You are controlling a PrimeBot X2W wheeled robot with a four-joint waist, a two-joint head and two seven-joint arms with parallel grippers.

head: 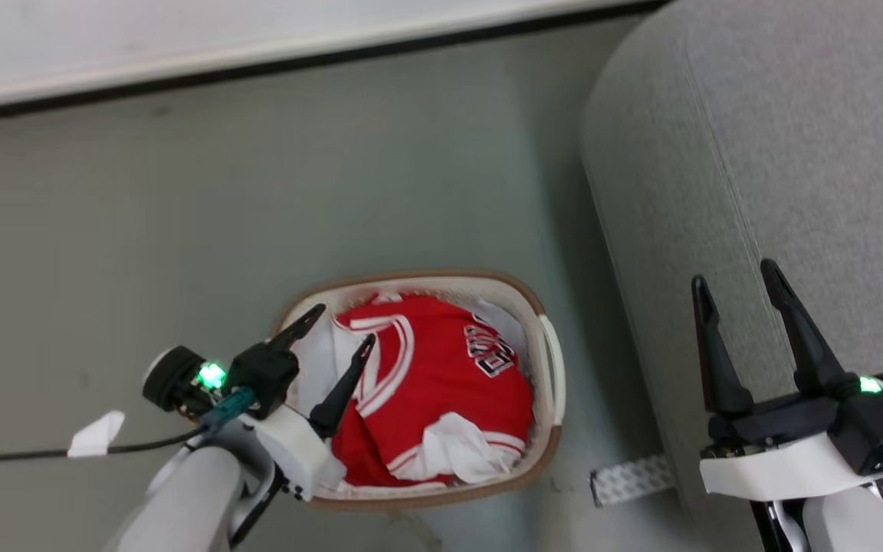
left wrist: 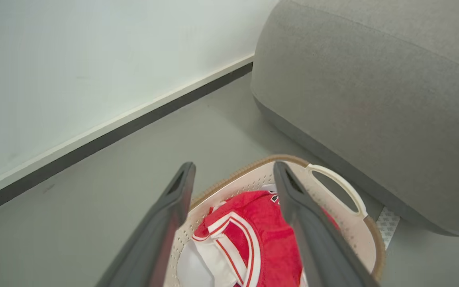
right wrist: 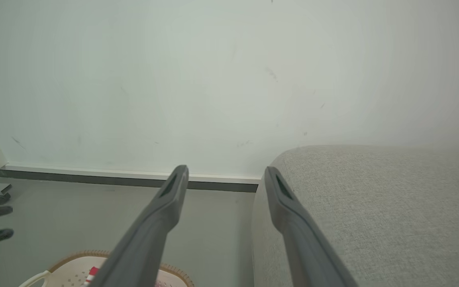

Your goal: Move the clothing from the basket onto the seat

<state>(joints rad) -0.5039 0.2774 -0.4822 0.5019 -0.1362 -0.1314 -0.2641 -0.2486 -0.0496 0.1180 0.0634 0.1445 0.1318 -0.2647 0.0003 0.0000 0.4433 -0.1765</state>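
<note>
The red jersey [head: 441, 383] lies crumpled in the cream basket [head: 553, 360] on the floor, its white-striped trim and black lettering facing up, with white cloth showing around it. My left gripper [head: 343, 326] hovers open over the basket's left end, fingers spread above the jersey's striped opening [left wrist: 245, 235], holding nothing. The basket rim [left wrist: 349, 223] shows between and beside its fingers. The grey seat [head: 779, 153] rises at the right. My right gripper [head: 733, 282] stands open over the seat's edge [right wrist: 373, 207], empty.
A white wall with a dark skirting [head: 257, 65] runs along the far side. A patterned strip of tape [head: 629, 479] lies on the floor between basket and seat. A black cable [head: 43, 452] with a white tag trails left.
</note>
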